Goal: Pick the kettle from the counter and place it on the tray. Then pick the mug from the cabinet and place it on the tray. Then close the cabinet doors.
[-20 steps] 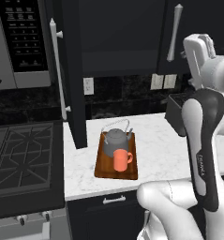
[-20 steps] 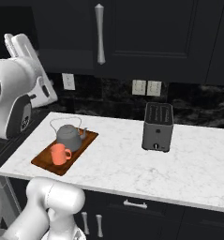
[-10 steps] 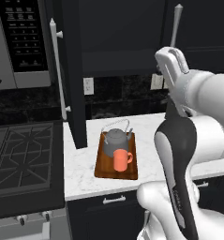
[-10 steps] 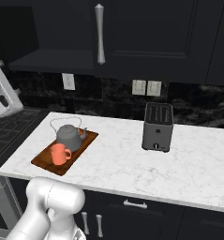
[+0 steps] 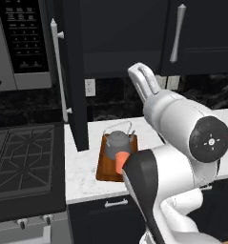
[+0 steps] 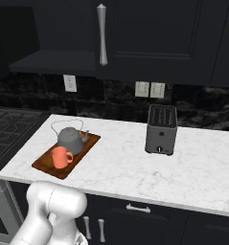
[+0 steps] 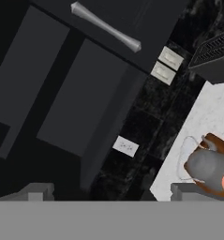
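The dark grey kettle (image 6: 69, 139) and the orange mug (image 6: 62, 157) both stand on the reddish-brown tray (image 6: 89, 142), at the left end of the white counter (image 6: 135, 165). From the left base, the kettle (image 5: 118, 141) sits behind the mug (image 5: 120, 160), which my arm partly covers. The cabinet's left door (image 5: 77, 76) stands open, edge-on, and its right door (image 6: 135, 33) is shut. In the hand view my gripper (image 7: 113, 192) is open and empty, facing the dark cabinet, with the kettle (image 7: 208, 166) off to one side.
A boxy grey toaster (image 6: 161, 129) stands mid-counter. The microwave (image 5: 20, 43) hangs left of the open door, above the stove (image 5: 25, 162). Wall outlets (image 6: 150, 89) sit on the black backsplash. My white arm (image 5: 182, 124) fills the front of the left base view.
My arm has swung leftward across the left base view and its gripper has passed out of the right base view. Kettle, mug and tray have not moved. The jaws stay wide.
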### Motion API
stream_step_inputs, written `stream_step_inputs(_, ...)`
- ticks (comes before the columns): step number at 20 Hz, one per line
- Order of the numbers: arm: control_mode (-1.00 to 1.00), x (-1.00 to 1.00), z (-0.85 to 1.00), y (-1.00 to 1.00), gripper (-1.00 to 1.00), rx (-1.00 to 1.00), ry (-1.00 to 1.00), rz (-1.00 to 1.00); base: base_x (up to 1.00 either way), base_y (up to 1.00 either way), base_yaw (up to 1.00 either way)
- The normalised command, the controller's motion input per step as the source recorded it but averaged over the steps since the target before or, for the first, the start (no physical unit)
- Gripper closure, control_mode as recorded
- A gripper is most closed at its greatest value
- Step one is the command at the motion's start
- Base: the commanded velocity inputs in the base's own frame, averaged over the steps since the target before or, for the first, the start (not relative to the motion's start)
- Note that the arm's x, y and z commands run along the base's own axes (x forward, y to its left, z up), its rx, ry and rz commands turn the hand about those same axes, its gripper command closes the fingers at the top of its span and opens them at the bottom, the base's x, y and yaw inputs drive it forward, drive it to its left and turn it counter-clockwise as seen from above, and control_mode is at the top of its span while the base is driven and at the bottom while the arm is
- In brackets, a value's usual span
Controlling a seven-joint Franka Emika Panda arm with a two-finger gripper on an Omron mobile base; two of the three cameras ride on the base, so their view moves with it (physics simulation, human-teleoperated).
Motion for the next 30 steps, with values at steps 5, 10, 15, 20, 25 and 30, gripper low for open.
stream_step_inputs(5, -1.0, -0.34, -0.16, 0.55, -1.0, 0.0, 0.0, -0.07, 0.0, 0.0, 0.0)
stream_step_inputs(10, -1.0, -0.22, -0.18, 0.6, -1.0, 0.0, -0.05, -0.1, 0.0, 0.0, 0.0)
stream_step_inputs(15, -1.0, -0.11, -0.13, 0.54, -1.0, 0.0, -0.04, -0.11, 0.0, 0.0, 0.0)
stream_step_inputs(20, -1.0, -0.06, -0.11, 0.47, -1.0, 0.0, -0.06, -0.11, 0.0, 0.0, 0.0)
stream_step_inputs(25, -1.0, -0.33, -0.01, 0.21, -1.0, 0.0, -0.16, -0.12, 0.0, 0.0, 0.0)
stream_step_inputs(30, -1.0, -0.37, 0.0, 0.32, -1.0, 0.0, -0.12, -0.14, 0.0, 0.0, 0.0)
